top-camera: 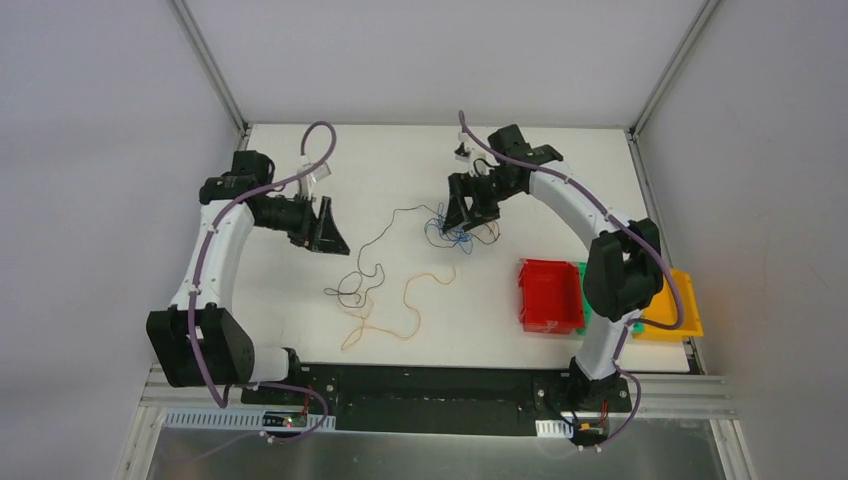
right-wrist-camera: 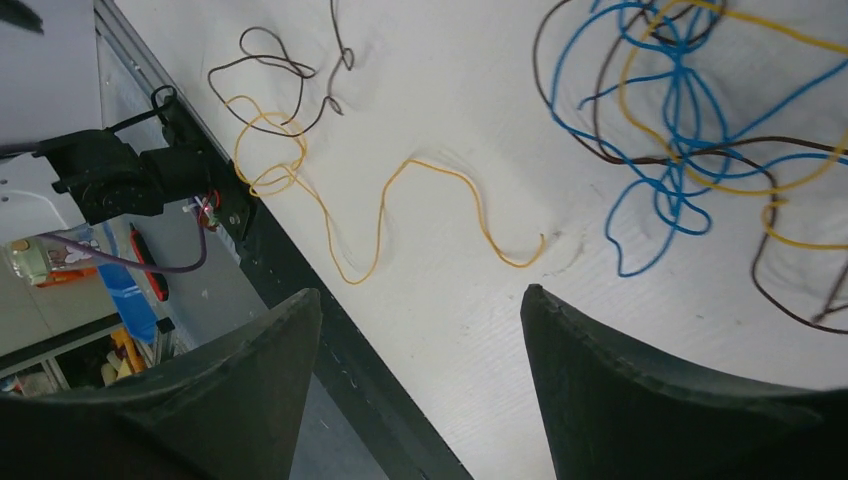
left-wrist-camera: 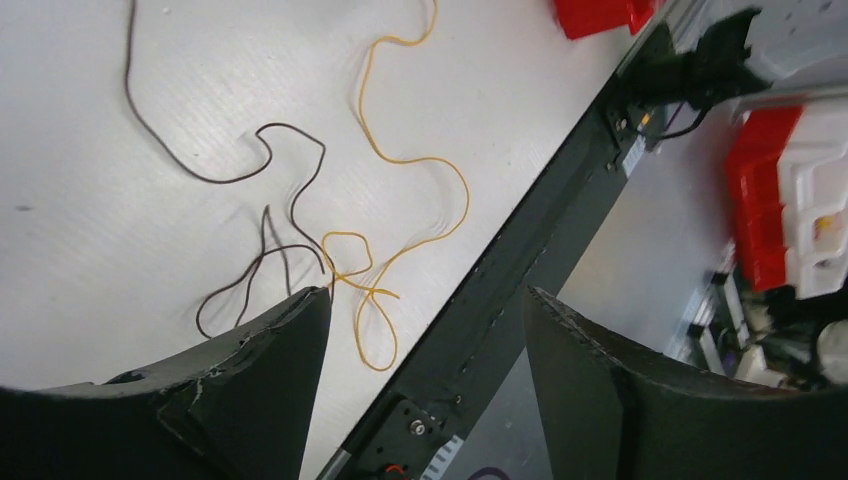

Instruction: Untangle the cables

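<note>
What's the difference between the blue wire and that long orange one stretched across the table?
The blue cable is bunched into tight loops and tangled with a dark cable; the yellow-orange cable snakes out in one long wavy line. The blue cable lies farther back, by the right gripper; the yellow-orange cable lies nearer the arms' bases. Both are very thin, rest on the white table, and neither is held.

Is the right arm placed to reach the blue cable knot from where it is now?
Probably yes. The right gripper hangs close by the blue cable knot, its fingers apart and empty, and nothing stands between them.
</note>
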`<state>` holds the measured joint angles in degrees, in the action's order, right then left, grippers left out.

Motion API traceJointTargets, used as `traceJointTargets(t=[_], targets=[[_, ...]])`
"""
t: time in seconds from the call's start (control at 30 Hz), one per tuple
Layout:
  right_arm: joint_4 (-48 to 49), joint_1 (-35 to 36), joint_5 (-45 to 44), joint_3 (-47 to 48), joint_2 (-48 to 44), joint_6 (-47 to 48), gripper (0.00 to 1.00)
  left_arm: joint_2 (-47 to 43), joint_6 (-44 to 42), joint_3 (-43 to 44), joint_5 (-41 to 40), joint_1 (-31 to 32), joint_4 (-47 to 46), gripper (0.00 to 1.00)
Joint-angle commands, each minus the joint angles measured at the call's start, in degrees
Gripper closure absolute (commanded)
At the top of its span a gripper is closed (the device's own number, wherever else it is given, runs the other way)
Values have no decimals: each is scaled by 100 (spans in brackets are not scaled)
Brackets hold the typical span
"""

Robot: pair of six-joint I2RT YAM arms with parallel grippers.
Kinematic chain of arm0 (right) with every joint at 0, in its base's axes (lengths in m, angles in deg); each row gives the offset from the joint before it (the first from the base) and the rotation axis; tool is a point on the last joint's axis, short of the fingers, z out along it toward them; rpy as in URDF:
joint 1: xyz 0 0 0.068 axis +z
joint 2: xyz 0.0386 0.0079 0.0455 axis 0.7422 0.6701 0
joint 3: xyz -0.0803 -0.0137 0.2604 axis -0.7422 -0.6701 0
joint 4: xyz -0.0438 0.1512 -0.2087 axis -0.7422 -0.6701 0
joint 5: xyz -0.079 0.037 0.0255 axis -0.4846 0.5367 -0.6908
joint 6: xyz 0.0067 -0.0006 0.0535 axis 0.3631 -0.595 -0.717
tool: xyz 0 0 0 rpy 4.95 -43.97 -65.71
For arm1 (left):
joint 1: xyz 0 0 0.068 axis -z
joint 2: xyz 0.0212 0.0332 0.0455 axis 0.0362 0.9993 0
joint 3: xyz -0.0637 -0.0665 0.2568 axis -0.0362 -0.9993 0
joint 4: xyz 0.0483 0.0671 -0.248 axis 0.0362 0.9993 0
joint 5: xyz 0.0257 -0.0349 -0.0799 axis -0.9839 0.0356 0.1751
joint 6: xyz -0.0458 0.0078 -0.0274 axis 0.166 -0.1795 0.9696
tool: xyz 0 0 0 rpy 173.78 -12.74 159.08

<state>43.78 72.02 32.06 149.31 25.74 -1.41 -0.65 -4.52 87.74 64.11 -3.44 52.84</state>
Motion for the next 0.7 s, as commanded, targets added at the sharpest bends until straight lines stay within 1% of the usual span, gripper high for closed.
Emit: traceJointTargets(t=[0.0,0.03,0.1,0.2,0.27,0.37,0.5,0.57,0.67], targets=[[397,556,-47,-106,-315,26,27,573,245,207,759,-966,189,30],[443,730,-185,-136,-286,121,29,743,374,206,871,-1209,198,31],[495,1155,-492,-191,-205,414,31,1021,593,183,1017,-1486,198,33],[490,1842,-866,-172,-44,691,31,1297,967,160,1007,-1665,187,33],[651,2210,-904,-123,96,472,30,1345,1173,87,921,-1696,80,33],[1227,2740,-1038,-219,245,-54,29,1240,1712,-63,518,-1728,-355,33],[2036,3400,-1591,-389,475,-904,26,1175,2198,-97,228,-1779,-720,32],[2184,3636,-1835,-397,600,-884,26,1139,2292,-112,232,-1779,-803,32],[2144,3902,-2242,-346,780,-606,26,1067,2296,-179,243,-1779,-868,31]])
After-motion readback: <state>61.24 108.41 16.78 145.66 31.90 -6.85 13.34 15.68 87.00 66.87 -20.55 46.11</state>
